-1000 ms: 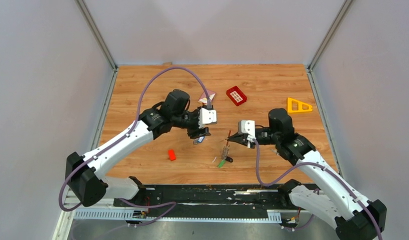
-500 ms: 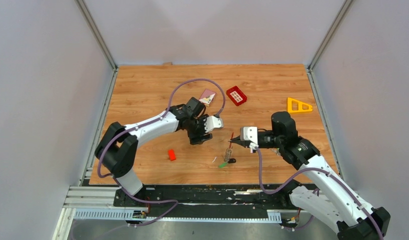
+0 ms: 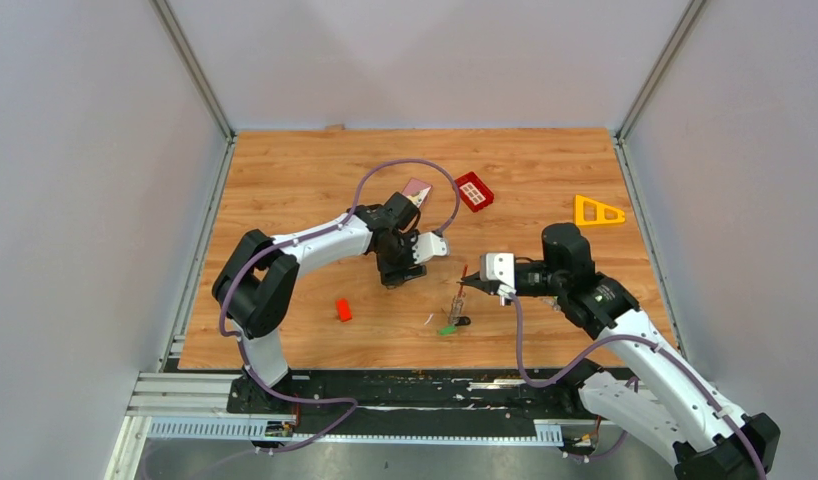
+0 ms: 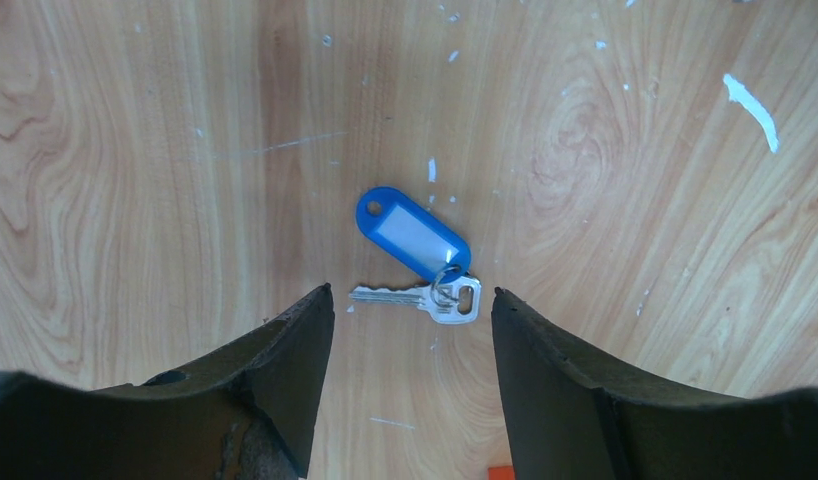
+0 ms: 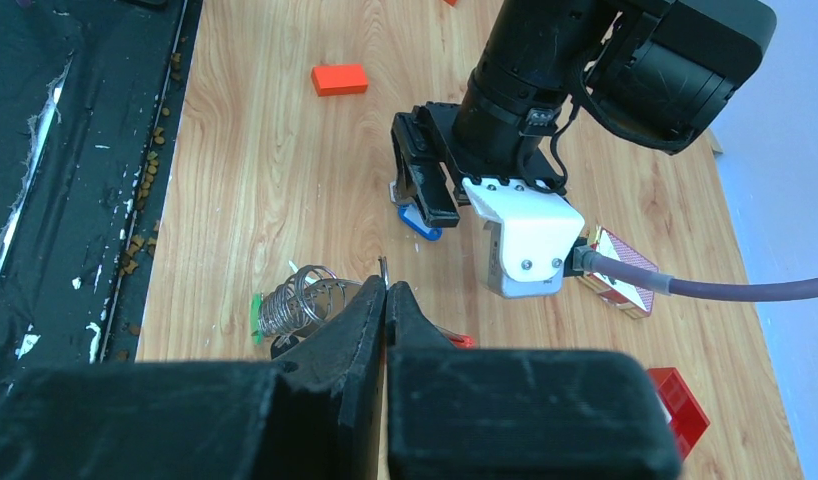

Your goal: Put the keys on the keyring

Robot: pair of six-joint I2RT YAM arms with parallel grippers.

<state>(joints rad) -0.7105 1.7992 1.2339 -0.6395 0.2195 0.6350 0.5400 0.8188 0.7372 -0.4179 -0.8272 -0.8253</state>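
Note:
A silver key (image 4: pixel 425 297) on a blue tag (image 4: pixel 413 233) lies flat on the wood. My left gripper (image 4: pixel 411 295) stands open right over it, one finger on each side of the key, touching nothing. In the top view this gripper (image 3: pixel 395 279) points down at the table's middle. My right gripper (image 5: pixel 385 288) is shut on a thin wire end of the keyring (image 5: pixel 300 298), whose metal coils hang stretched below the tips (image 3: pixel 453 303). A green key head (image 3: pixel 445 328) and a black one (image 3: pixel 464 321) lie at its lower end. I cannot tell whether they are threaded on.
A small red block (image 3: pixel 343 310) lies left of the keyring. A red gridded tray (image 3: pixel 473 191), a card box (image 3: pixel 415 191) and a yellow triangle frame (image 3: pixel 598 211) sit further back. The table's front edge and black rail (image 5: pixel 75 200) run close to the keyring.
The left arm folded its elbow in and set its gripper lower over the blue-tagged key, jaws slightly wider. The right gripper shifted a little right with the keyring, then held still.

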